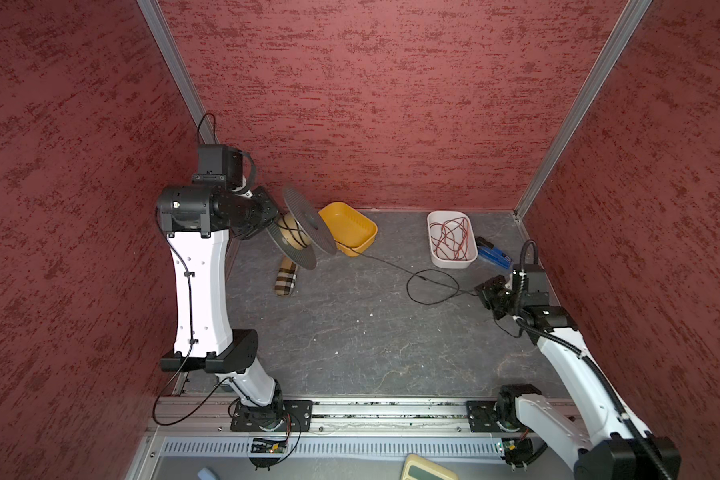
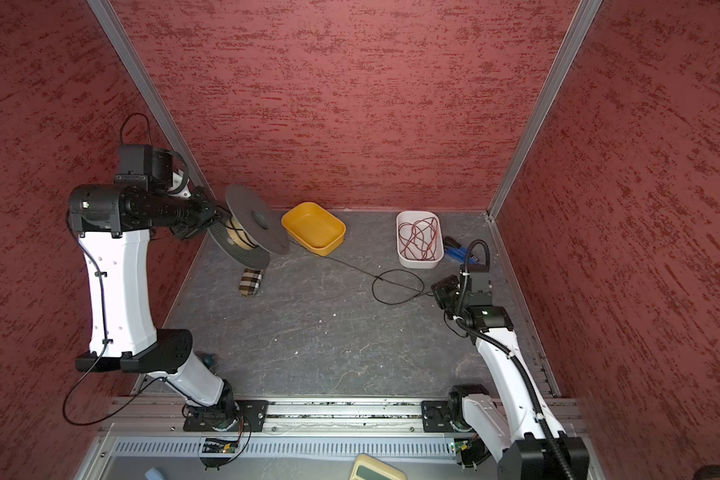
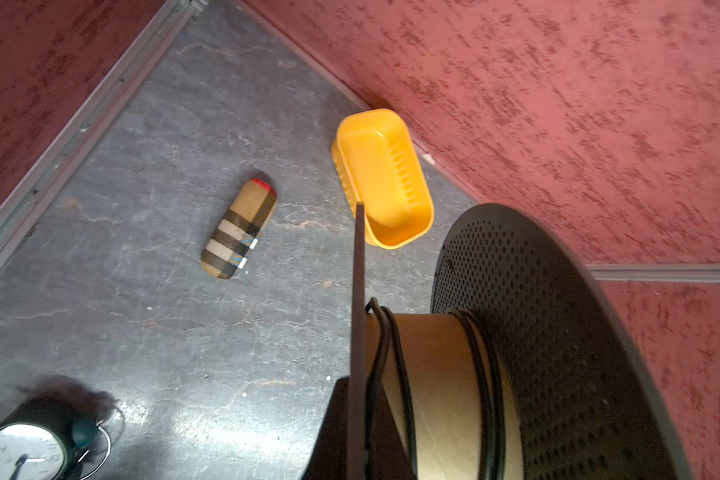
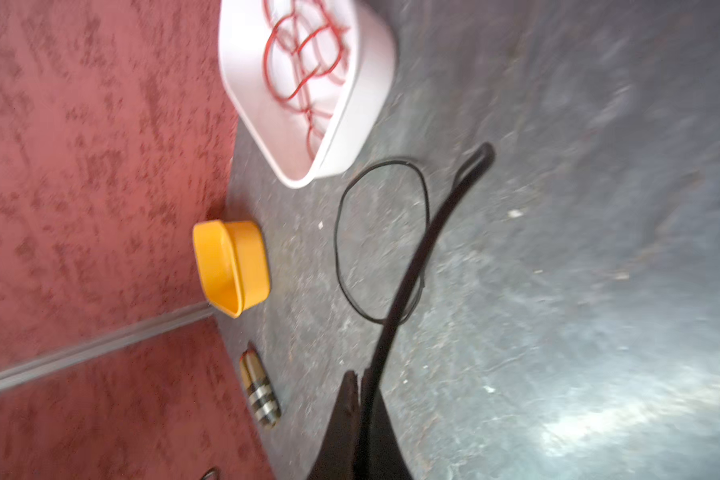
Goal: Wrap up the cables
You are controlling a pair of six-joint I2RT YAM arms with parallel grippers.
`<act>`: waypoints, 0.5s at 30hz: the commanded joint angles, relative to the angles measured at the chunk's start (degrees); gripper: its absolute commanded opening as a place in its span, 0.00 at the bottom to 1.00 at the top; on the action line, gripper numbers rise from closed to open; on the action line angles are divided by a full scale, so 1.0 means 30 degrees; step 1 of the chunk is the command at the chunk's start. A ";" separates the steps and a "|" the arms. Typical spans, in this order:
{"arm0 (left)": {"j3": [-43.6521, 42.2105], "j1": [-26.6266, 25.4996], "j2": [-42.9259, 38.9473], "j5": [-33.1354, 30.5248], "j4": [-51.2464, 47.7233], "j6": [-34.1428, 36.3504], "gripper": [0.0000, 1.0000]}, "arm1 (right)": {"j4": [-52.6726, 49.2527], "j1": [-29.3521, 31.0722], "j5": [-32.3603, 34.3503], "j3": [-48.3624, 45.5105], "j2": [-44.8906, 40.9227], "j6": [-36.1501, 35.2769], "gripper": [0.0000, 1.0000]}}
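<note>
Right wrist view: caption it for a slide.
Right gripper shut on the black cable, slack looped beside the white bin.

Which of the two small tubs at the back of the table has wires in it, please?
The white tub: loose red-and-brown wires lie inside it, whereas the yellow tub looks empty.

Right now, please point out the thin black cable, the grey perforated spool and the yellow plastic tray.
thin black cable (image 4: 414,268), right wrist view, stretch crossing the loop.
grey perforated spool (image 1: 304,216), in a top view, outer flange face.
yellow plastic tray (image 1: 348,224), in a top view, bare inner floor.
</note>
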 commanded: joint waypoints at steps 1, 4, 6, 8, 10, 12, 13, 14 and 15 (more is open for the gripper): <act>0.0786 0.0908 0.0299 -0.1473 -0.0422 0.0456 0.00 | -0.3876 -0.0490 0.2778 0.1857 -0.0268 -0.2906 0.00; 0.0717 0.1481 0.0623 -0.2486 -0.0959 0.0925 0.00 | -0.5306 -0.1103 0.4936 0.3503 0.0066 -0.4295 0.00; 0.0588 0.1973 0.0752 -0.3098 -0.1286 0.1174 0.00 | -0.5565 -0.1413 0.6183 0.4357 0.0011 -0.4990 0.00; 0.0443 0.2470 0.0832 -0.3593 -0.1496 0.1366 0.00 | -0.5830 -0.1675 0.7147 0.5040 0.0079 -0.5299 0.01; 0.0411 0.2904 0.0877 -0.3365 -0.1447 0.1651 0.00 | -0.5642 -0.1807 0.7083 0.5450 0.0402 -0.5818 0.02; 0.0293 0.2800 0.0819 -0.2812 -0.1160 0.1562 0.00 | -0.5255 -0.1808 0.6348 0.5272 0.0533 -0.6076 0.08; 0.0084 0.2562 0.0768 -0.2524 -0.1010 0.1533 0.00 | -0.5039 -0.1795 0.5960 0.5111 0.0588 -0.6343 0.12; -0.0179 0.2166 0.0716 -0.2253 -0.0830 0.1455 0.00 | -0.4592 -0.1756 0.5225 0.4889 0.0625 -0.6778 0.19; -0.0413 0.1766 0.0701 -0.2175 -0.0744 0.1372 0.00 | -0.4136 -0.1670 0.4585 0.4680 0.0628 -0.7169 0.25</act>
